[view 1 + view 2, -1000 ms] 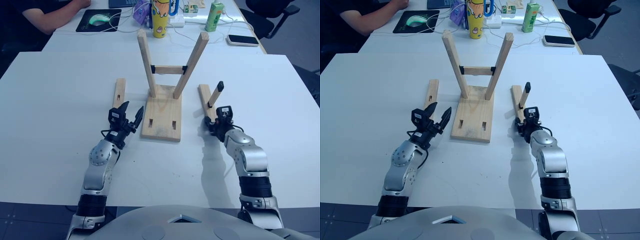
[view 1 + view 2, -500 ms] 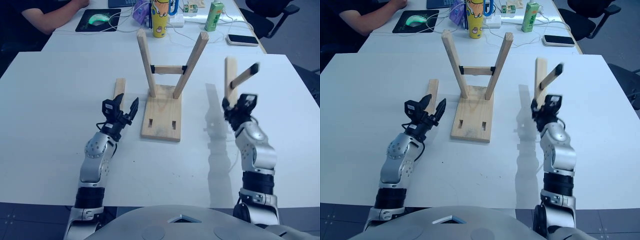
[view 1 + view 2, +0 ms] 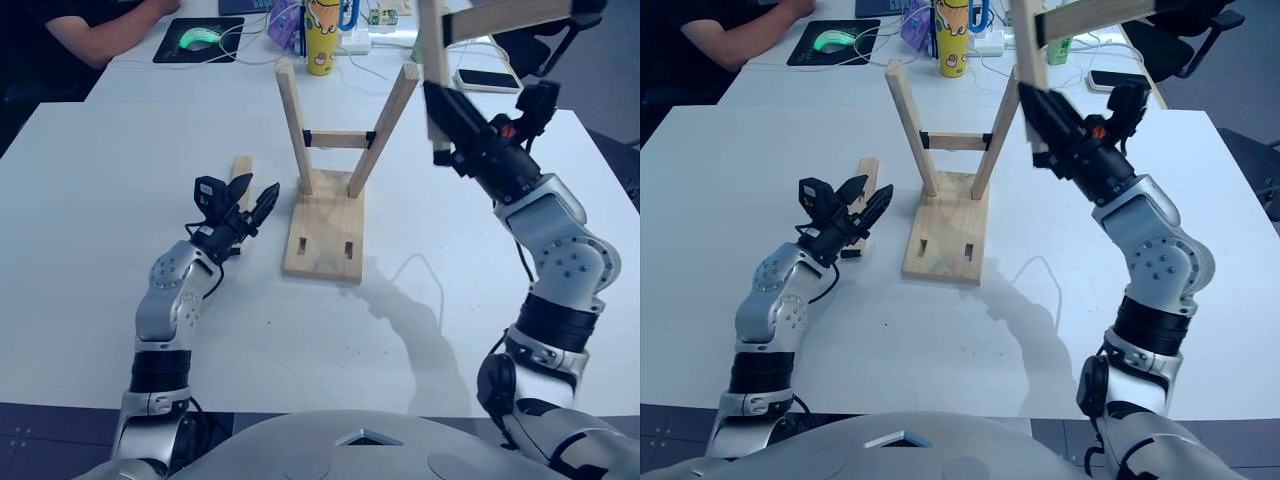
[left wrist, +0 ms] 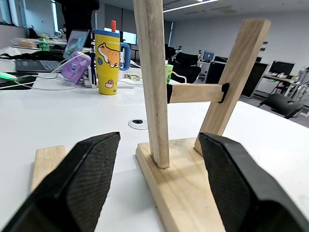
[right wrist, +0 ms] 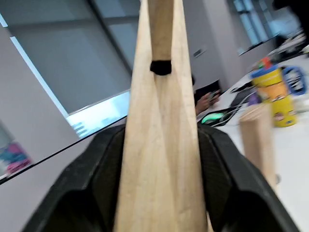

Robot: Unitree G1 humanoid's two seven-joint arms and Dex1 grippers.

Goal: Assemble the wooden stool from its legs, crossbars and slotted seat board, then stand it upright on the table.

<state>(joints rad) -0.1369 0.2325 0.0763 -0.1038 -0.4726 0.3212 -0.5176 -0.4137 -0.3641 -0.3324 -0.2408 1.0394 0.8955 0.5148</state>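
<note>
My left end effector (image 3: 252,196) hovers low over the bench (image 3: 100,300) with its fingers spread wide and nothing between them, just beside the loose leg (image 3: 241,168) lying flat. That leg looks like light, stiff softwood with square edges. I judge a grip across its narrow faces near the middle is safest, since bare wood should not slip much.

Next comes the seat board (image 3: 325,250), flat on the bench, with two empty slots (image 3: 348,248) at its near end. Two legs (image 3: 293,120) stand in its far end, joined by a crossbar (image 3: 338,139). The board is the heaviest part, and I expect it to slide if pushed sideways.

Farther up, my right end effector (image 3: 440,115) is clamped on a raised leg (image 3: 432,40) that carries its own crossbar (image 3: 505,18). With that bar sticking out sideways, I judge the piece may twist in the grip.

The raised leg's top is cut off by the frame, its lower end shows below the fingers, and I cannot tell whether the standing legs are fully seated.
</note>
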